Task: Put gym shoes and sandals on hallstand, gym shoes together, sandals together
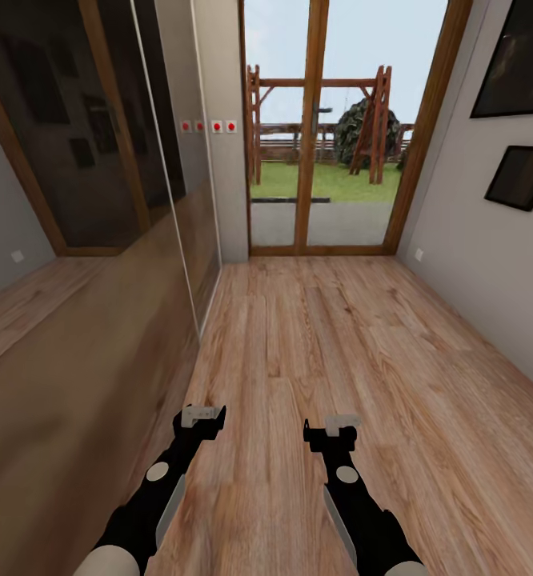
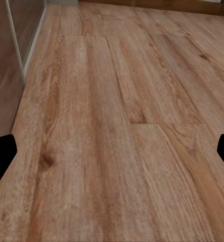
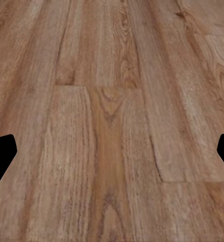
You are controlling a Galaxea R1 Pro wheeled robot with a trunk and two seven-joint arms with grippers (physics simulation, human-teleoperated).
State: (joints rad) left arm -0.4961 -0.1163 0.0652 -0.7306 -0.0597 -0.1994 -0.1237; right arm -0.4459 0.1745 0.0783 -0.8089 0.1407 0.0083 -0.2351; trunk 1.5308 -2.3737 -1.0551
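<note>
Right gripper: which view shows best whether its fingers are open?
The right wrist view: the fingers sit at opposite edges of the picture with bare corridor floor between them, so the right gripper is open and empty. The head view shows it from behind, small, held over the floor.

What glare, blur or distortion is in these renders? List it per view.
Head view: bright daylight through the glass door; the mirror wall reflects a smeared floor; wide-angle lean on walls. Left wrist view: soft, evenly lit floor, fingertips plain black. Right wrist view: same softness, no glare.
</note>
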